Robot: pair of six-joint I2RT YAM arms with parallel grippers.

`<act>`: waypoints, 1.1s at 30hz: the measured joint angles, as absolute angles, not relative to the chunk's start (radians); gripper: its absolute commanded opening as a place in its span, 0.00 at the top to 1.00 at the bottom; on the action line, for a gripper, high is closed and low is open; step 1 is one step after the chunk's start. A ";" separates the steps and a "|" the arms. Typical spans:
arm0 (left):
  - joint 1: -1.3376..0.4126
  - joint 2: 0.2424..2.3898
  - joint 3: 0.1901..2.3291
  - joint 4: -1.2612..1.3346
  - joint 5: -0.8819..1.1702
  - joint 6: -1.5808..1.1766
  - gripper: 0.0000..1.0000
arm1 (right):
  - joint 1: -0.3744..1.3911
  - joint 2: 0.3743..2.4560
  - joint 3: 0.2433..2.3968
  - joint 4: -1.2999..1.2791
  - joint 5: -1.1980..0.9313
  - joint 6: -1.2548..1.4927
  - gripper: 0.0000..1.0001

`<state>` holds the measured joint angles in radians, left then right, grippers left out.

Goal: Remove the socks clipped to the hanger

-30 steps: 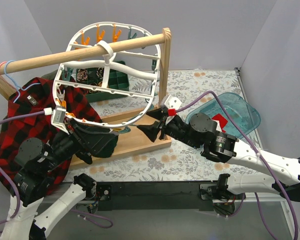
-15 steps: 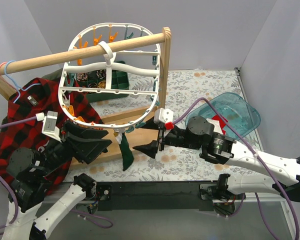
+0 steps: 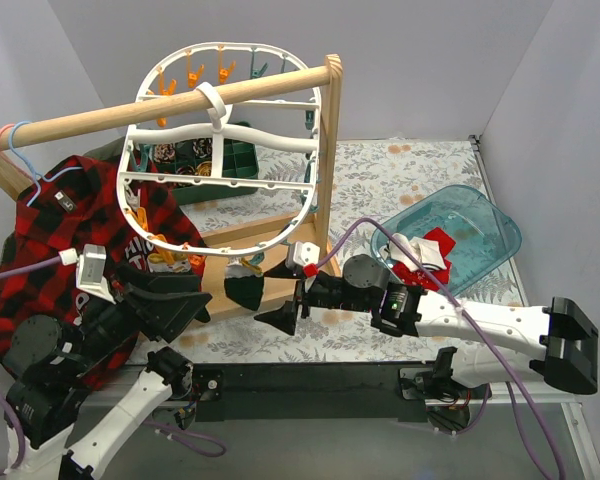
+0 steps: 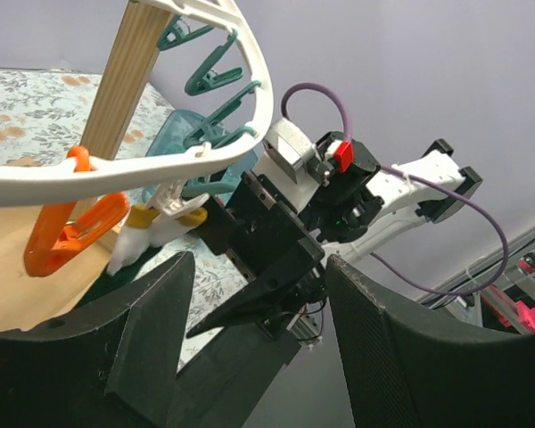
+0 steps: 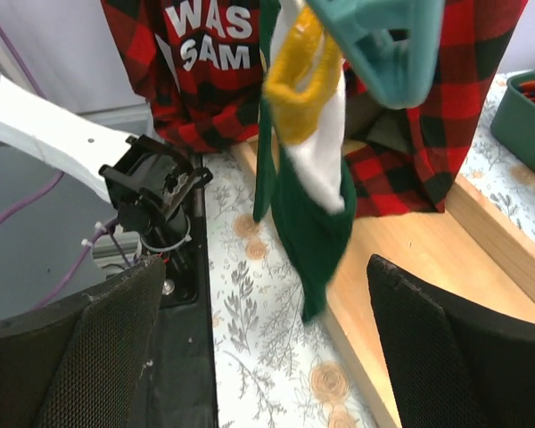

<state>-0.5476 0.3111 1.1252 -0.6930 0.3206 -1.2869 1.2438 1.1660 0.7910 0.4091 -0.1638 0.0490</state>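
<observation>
The white oval hanger point(image 3: 315, 150) hangs by its hook from the wooden rail point(image 3: 100, 117), with orange and teal clips along its rim. One dark green sock point(image 3: 243, 291) with a white cuff hangs from a clip on the lower rim; in the right wrist view this sock point(image 5: 308, 214) dangles from a teal clip point(image 5: 383, 45). My right gripper point(image 3: 266, 294) is open just right of it, the sock ahead between the spread fingers point(image 5: 266, 276), not touching. My left gripper point(image 3: 198, 297) is open and empty left of the sock point(image 4: 260, 267). A red sock point(image 3: 438, 243) lies in the teal bin.
The red-and-black plaid shirt point(image 3: 55, 235) hangs at the left on a thin blue-pink hanger. The stand's wooden post point(image 3: 327, 150) and base plank point(image 3: 315, 287) are right behind the sock. The teal bin point(image 3: 502, 222) is at the right. A dark green tray point(image 3: 242, 152) sits behind the hanger.
My left gripper has drawn back down-left, open. The hanger swung back upright. My right gripper moved left and lower, up to the hanging sock.
</observation>
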 measured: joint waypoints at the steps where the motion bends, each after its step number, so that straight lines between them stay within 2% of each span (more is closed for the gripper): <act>1: -0.548 0.306 1.125 -0.704 0.315 -1.280 0.41 | 1.244 1.173 0.786 0.430 -0.163 0.050 0.02; 9: -0.548 0.284 1.071 -0.767 0.275 -1.253 0.39 | 1.244 1.218 0.736 0.599 -0.119 0.069 0.02; 14: -0.548 0.274 1.052 -0.773 0.273 -1.251 0.34 | 1.243 1.274 0.713 0.696 -0.109 0.106 0.17; 17: -0.548 0.272 1.039 -0.772 0.278 -1.251 0.32 | 1.243 1.317 0.697 0.797 -0.127 0.144 0.22; 25: -0.548 0.270 1.020 -0.768 0.284 -1.280 0.31 | 1.235 1.423 0.688 0.987 -0.184 0.233 0.24; 33: -0.548 0.241 1.020 -0.736 0.256 -1.312 0.30 | 1.230 1.481 0.677 1.098 -0.183 0.324 0.34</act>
<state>-0.5476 0.2413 1.0199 -0.7361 0.2558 -1.3121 1.2301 1.4815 0.6765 1.0977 -0.1829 0.3237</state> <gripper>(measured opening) 0.699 0.693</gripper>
